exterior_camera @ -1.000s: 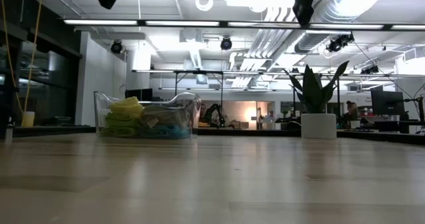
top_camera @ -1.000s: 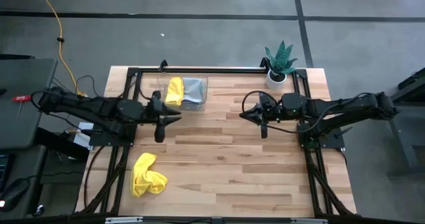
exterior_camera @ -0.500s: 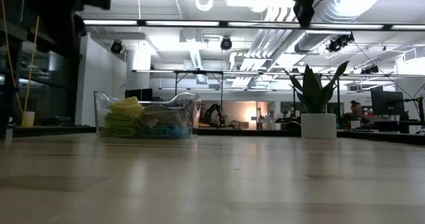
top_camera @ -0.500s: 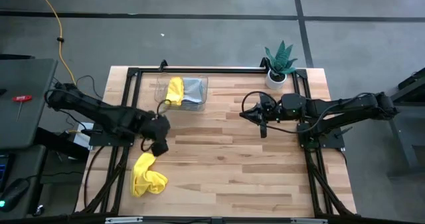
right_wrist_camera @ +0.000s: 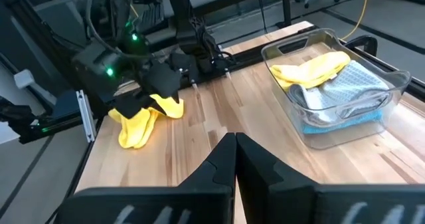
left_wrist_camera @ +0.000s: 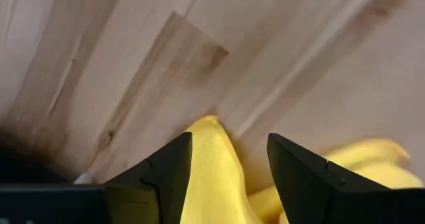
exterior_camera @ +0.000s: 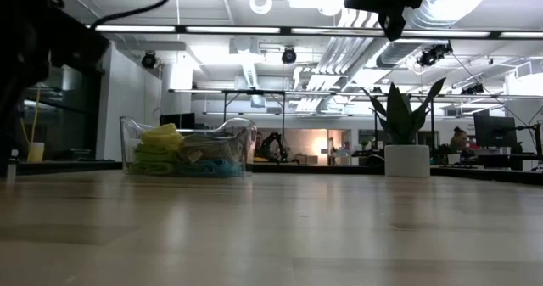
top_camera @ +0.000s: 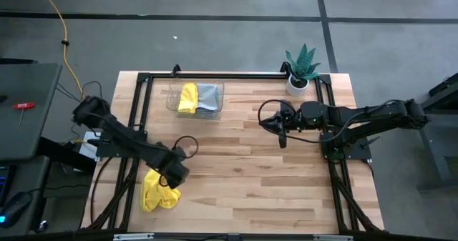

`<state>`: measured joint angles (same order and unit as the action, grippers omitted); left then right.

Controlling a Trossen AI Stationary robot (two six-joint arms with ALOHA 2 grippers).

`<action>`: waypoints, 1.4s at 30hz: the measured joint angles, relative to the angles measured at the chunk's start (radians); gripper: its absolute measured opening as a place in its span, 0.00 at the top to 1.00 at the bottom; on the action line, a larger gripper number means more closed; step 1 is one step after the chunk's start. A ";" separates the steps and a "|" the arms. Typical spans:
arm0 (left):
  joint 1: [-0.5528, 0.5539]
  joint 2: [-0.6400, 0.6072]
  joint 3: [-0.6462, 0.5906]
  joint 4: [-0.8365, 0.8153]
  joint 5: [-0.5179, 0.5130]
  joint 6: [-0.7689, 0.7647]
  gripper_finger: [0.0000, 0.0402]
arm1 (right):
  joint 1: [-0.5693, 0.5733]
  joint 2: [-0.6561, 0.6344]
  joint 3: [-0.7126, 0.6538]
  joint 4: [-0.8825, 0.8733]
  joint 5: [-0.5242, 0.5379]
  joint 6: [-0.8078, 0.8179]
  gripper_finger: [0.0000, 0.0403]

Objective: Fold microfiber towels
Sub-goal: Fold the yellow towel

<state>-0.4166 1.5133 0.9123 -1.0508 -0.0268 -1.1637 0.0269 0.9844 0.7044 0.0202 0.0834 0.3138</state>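
Observation:
A crumpled yellow microfiber towel [top_camera: 157, 192] lies on the wood table near its left front corner. My left gripper [top_camera: 172, 176] points down over the towel's far end, open. In the left wrist view its two fingers [left_wrist_camera: 229, 141] stand on either side of a raised yellow fold [left_wrist_camera: 212, 171]. My right gripper [top_camera: 280, 136] hangs shut over the table's right middle, holding nothing; it is also shut in its own wrist view [right_wrist_camera: 234, 139]. Other folded towels, yellow, grey and teal, lie in the clear tray [top_camera: 215, 91] at the far left. My left gripper comes at the yellow towel's far end [left_wrist_camera: 211, 134] from above, pointing down, with the raised fold between its open fingers. I cannot tell whether the fingers touch the cloth. The towel lies slack on the table.
A potted plant [top_camera: 300, 69] stands at the far right corner. The black frame rails [top_camera: 136, 112] run along the table's left, far and right sides. Bare wood spreads across the middle and near side [top_camera: 250, 184].
My left gripper has swung from beside the tray toward the table's near edge and come down over the yellow towel, tipping from about level to pointing down. The towel has not moved.

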 joint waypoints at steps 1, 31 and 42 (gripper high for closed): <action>0.001 0.017 0.000 0.001 0.001 -0.007 0.54 | 0.000 0.000 0.000 -0.002 0.000 0.000 1.00; 0.030 -0.104 -0.194 0.133 -0.040 -0.150 0.59 | 0.000 0.000 0.000 -0.002 0.069 0.003 1.00; 0.043 -0.059 -0.232 0.286 0.056 -0.098 0.59 | 0.000 0.004 0.001 -0.013 0.069 0.001 1.00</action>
<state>-0.3733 1.4544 0.6807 -0.7652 0.0295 -1.2615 0.0269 0.9879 0.7055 0.0070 0.1528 0.3148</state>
